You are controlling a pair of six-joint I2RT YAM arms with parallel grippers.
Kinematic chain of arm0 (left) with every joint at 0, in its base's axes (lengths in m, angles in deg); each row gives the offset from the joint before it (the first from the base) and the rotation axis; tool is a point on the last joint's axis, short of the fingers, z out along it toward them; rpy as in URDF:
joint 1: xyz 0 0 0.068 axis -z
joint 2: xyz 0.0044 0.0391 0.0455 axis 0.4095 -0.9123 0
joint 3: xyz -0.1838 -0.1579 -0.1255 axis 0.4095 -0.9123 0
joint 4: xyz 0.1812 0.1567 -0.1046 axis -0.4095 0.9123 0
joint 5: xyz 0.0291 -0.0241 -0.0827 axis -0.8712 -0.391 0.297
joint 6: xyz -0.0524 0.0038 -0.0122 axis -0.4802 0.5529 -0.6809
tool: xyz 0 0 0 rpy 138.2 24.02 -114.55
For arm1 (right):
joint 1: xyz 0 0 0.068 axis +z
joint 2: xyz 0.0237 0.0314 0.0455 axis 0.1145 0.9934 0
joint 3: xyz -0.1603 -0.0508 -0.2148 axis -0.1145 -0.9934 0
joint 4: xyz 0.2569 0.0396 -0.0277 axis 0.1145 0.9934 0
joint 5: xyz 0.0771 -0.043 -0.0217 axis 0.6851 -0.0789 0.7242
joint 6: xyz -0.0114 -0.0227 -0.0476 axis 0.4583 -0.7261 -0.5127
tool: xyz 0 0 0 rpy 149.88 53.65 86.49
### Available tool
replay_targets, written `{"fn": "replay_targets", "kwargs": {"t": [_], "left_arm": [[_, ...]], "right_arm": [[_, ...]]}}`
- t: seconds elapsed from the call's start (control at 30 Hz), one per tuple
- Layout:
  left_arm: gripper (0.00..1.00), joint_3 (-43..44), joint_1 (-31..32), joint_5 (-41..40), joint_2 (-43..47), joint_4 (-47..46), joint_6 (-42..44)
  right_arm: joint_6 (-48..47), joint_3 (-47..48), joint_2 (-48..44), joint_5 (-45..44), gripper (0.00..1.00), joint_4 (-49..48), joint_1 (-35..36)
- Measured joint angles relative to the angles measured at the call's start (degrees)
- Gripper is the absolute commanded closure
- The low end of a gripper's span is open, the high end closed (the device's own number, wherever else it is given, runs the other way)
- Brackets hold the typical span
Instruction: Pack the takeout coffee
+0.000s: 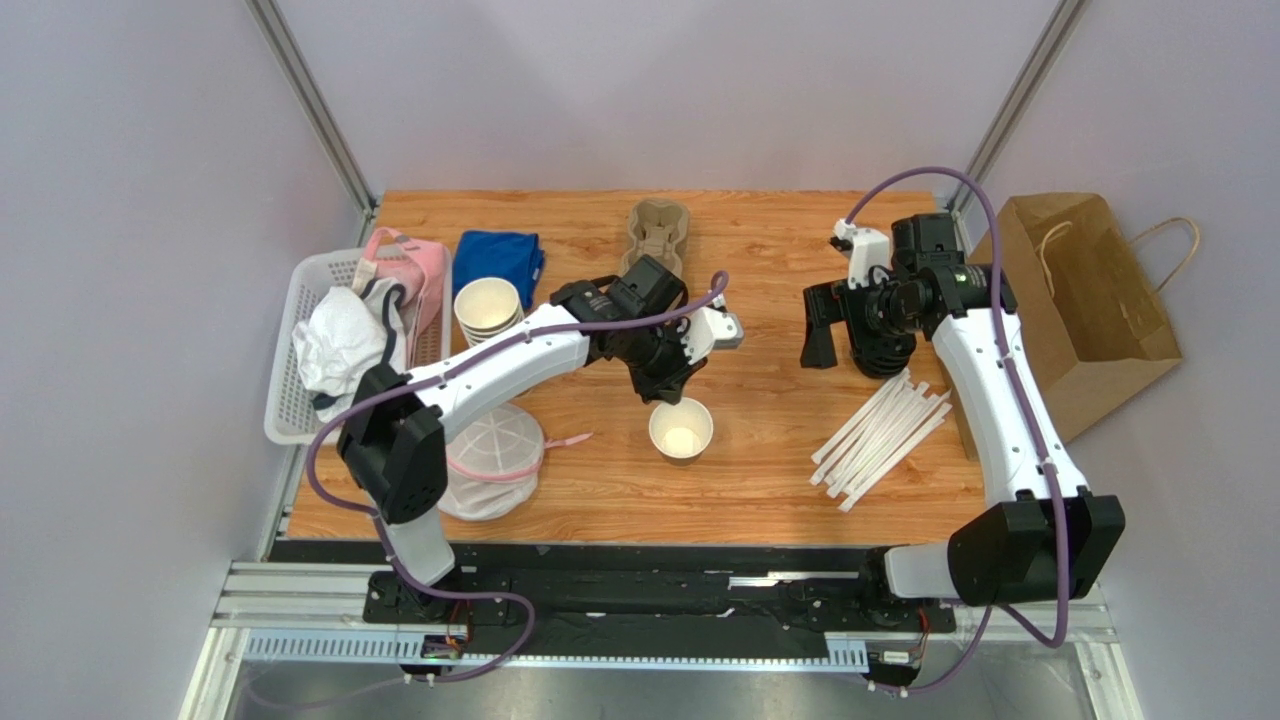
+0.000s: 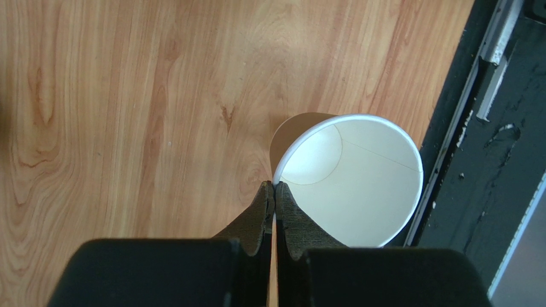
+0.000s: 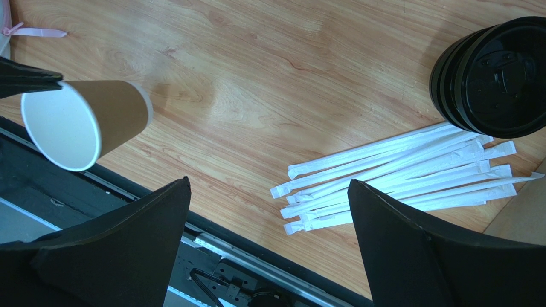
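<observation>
Left gripper (image 2: 274, 185) jaws clamped on rim of lidless paper cup (image 2: 359, 185), mid-table. Right gripper (image 3: 268, 185) jaws apart near black lid stack (image 3: 493, 77), 2 o'clock of cup. Risk: thin rim pinch slips or buckles, cup topples.

Pair of table-mounted arms, white shells over black joints.
Left arm (image 1: 504, 365) and right arm (image 1: 999, 393): glossy white link covers, bulky black housings at elbow and shoulder, black bases on a metal rail. Purple cable (image 1: 932, 171) looped loosely along each, base to wrist. Small white fitting (image 1: 861, 240) at the right wrist. Left gripper (image 2: 274, 192): two dark, matt, tapering fingers on a black body. Right gripper (image 3: 269, 185): two broad black wedge-shaped fingers.
</observation>
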Motion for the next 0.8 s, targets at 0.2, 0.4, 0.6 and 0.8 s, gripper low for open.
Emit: {"fn": "replay_targets", "kwargs": {"t": [0.2,0.4,0.6,0.8], "left_arm": [[0.98,-0.52,-0.02,-0.48,-4.17,-3.69,-0.98],[0.94,-1.07,-0.02,-0.70,-5.90,-5.25,-1.33],[0.59,-1.20,-0.02,-0.92,-6.51,-5.75,-2.62],[0.30,0.11,-0.02,-0.98,-6.38,-2.93,-2.86]], "right_arm": [[-0.02,-0.02,0.35,0.00,0.00,-0.02,0.00],[-0.20,-0.09,0.44,0.02,0.00,-0.02,0.00],[-0.22,-0.09,0.44,0.07,0.00,-0.02,0.00],[-0.28,-0.04,0.44,0.44,0.00,0.17,0.00]]}}
